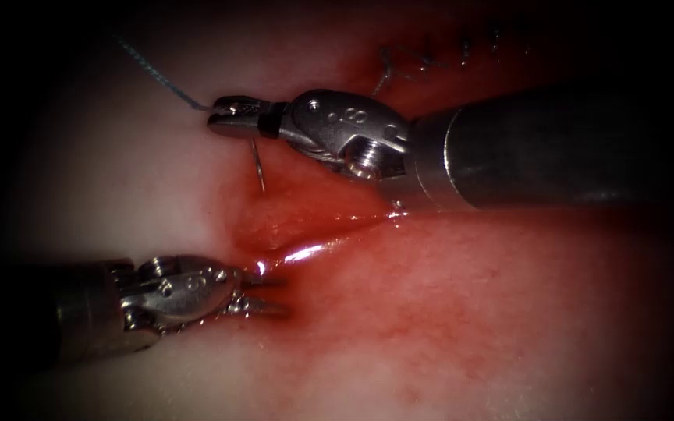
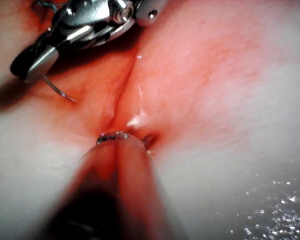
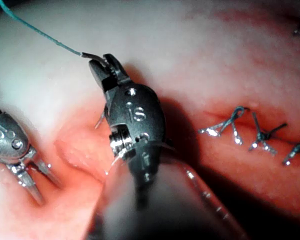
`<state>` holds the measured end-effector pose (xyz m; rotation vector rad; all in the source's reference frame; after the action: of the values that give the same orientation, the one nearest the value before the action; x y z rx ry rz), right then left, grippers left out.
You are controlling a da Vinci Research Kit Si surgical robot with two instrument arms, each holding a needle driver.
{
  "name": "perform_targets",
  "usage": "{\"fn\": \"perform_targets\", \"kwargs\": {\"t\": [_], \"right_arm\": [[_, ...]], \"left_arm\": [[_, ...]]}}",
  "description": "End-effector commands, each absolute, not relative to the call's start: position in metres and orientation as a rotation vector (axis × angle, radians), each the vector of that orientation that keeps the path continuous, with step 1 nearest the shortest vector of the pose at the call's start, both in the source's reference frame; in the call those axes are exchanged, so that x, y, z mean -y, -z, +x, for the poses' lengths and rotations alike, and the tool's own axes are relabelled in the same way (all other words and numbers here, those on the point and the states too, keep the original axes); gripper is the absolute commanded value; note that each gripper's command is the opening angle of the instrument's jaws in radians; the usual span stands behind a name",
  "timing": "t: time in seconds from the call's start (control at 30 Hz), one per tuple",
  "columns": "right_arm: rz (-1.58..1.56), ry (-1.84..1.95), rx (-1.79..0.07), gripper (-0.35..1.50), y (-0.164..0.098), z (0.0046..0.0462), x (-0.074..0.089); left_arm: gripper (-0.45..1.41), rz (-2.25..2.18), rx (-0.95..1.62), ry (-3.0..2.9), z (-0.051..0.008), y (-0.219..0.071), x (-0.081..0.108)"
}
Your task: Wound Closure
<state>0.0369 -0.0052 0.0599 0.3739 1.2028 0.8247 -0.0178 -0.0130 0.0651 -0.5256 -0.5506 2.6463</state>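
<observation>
Right gripper [image 1: 224,117]: clamped on thin curved needle [image 1: 258,165] near its thread [image 1: 154,72] end, tip at tissue [image 1: 118,179] left of cut [image 1: 313,234] | left gripper [image 1: 271,292]: spread open, nothing held.

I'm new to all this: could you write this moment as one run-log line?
right tool: shut on needle near thread end, tip at tissue left of cut | left tool: open, holds nothing | thread: trails up-left

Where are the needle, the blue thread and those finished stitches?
needle [image 1: 258,165]: endoscope view, on the thin shaft hanging below the right tool's jaws.
thread [image 3: 37,31]: right wrist view, midway along the blue-green strand.
finished stitches [image 3: 233,120]: right wrist view, on the knot of the nearest stitch.
</observation>
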Motion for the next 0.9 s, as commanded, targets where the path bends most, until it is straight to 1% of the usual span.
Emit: {"fn": "perform_targets", "kwargs": {"t": [0.03, 0.3, 0.53, 0.9], "right_arm": [[0.385, -0.835, -1.204, -0.35, -0.0602, 0.0378, 0.0053], [0.598, -1.021, -1.113, -0.35, -0.0599, 0.0382, 0.0065], [0.722, -1.059, -1.028, -0.35, -0.0595, 0.0385, 0.0081], [0.83, -1.055, -0.958, -0.35, -0.0586, 0.039, 0.0103]], "left_arm": [[0.32, -0.528, 0.553, -2.646, -0.0184, -0.0657, 0.0133], [0.32, -0.529, 0.556, -2.646, -0.0183, -0.0656, 0.0131], [0.32, -0.533, 0.566, -2.648, -0.0179, -0.0652, 0.0128], [0.32, -0.538, 0.576, -2.652, -0.0174, -0.0649, 0.0125]]}}
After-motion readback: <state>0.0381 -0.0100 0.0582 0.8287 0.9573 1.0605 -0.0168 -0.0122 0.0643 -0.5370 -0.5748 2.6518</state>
